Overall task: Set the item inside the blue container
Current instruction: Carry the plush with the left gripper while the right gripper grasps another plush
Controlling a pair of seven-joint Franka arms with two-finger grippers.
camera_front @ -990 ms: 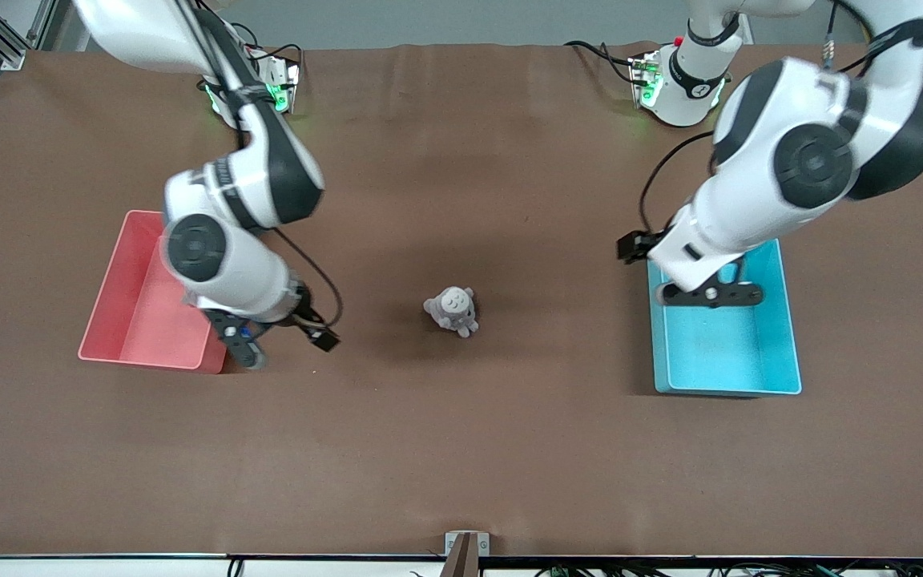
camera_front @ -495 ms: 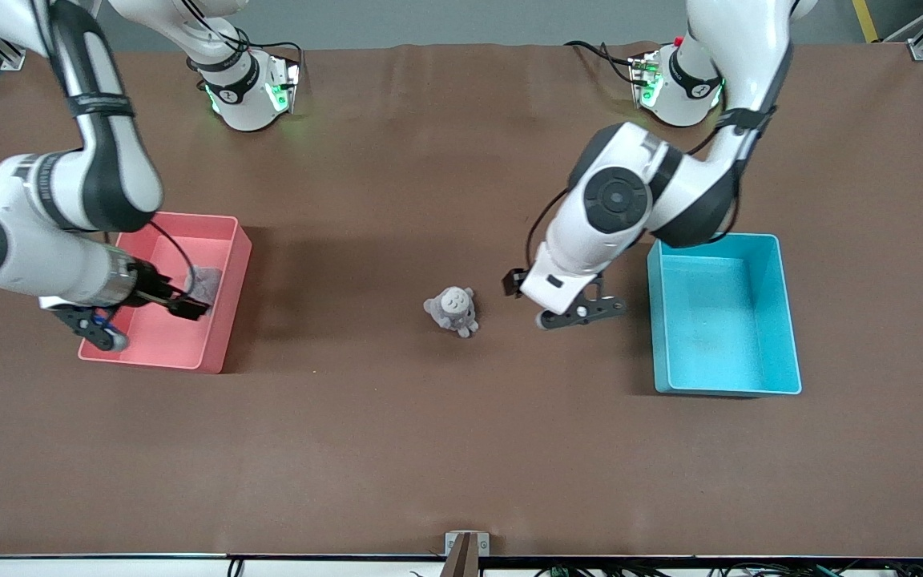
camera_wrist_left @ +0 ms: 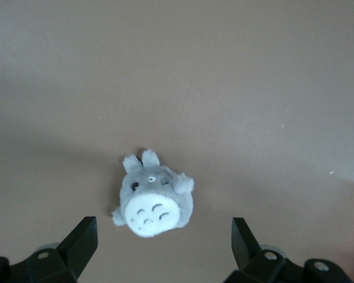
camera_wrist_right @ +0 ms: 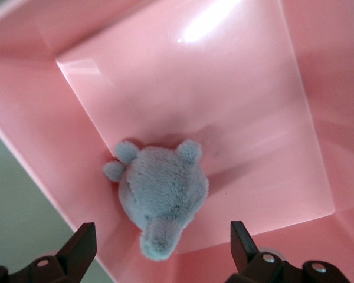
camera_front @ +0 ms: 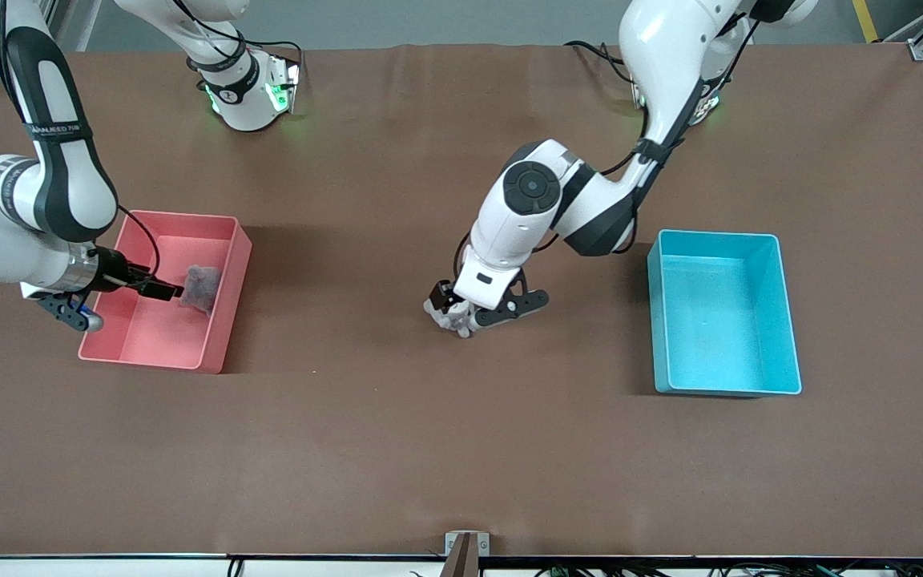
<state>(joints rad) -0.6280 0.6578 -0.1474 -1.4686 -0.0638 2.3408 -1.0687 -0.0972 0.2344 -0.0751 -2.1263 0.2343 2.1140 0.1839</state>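
Observation:
A small grey plush (camera_front: 453,322) with a white belly lies on the brown table at mid-table; it also shows face up as the plush (camera_wrist_left: 156,200) in the left wrist view. My left gripper (camera_front: 477,311) hangs open directly over it, and its fingertips (camera_wrist_left: 76,244) stand wide on either side without touching it. The blue container (camera_front: 718,320) stands empty toward the left arm's end of the table. My right gripper (camera_front: 157,280) is open over the pink bin (camera_front: 153,332).
A second grey plush (camera_front: 201,287) lies in the pink bin, seen from its back as the plush (camera_wrist_right: 162,191) in the right wrist view, between the right fingertips (camera_wrist_right: 76,247). Bare table separates the mid-table plush from the blue container.
The left arm swung from over the blue container across to above the mid-table plush. The right arm moved out over the pink bin. Neither plush moved.

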